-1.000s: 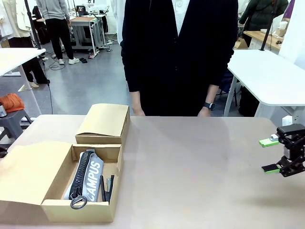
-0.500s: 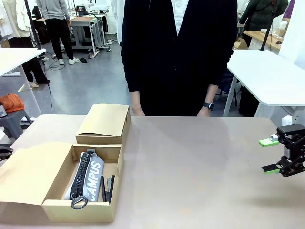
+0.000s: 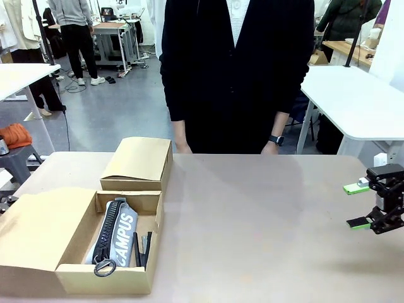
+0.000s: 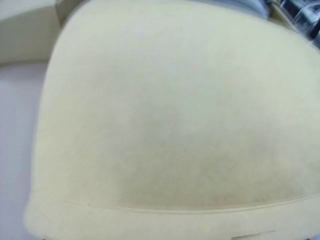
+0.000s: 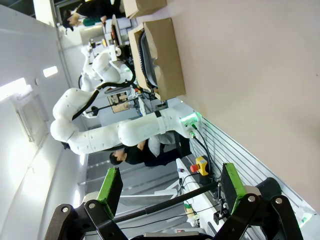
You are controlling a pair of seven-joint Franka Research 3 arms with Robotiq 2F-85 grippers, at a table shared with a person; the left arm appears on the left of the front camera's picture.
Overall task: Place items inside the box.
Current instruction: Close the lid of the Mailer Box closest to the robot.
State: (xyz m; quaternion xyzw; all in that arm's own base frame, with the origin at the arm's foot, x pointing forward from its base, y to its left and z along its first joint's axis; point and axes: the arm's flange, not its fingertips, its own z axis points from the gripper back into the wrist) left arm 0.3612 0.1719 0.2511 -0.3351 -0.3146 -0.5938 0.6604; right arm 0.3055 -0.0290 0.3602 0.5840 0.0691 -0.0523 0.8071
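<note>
An open cardboard box point(image 3: 107, 284) stands at the table's near left, its lid flap point(image 3: 41, 227) folded out leftward. Inside lies the grey "CAMPUS" pouch point(image 3: 120, 237), with slim black items point(image 3: 142, 249) wedged along its right side; I cannot tell which they are. My right gripper point(image 3: 349, 205) hovers open and holding nothing at the far right edge, its green pads point(image 5: 112, 185) spread wide. The right wrist view has the box point(image 5: 162, 55) far off. A dark bit of my left gripper point(image 3: 4, 203) peeks in beside the flap. A blurred cream surface point(image 4: 170, 125) sits right against the left wrist camera.
A second, closed cardboard box point(image 3: 139, 161) sits just behind the open one. A person in a dark top point(image 3: 237, 76) stands at the far edge, hands low at the table rim. My left arm point(image 5: 125, 132) reaches in beside the box. Bare tabletop point(image 3: 265, 227) spans middle and right.
The dark part of the left gripper at the left edge has edged slightly further into view. The right gripper, the box and the person stay put.
</note>
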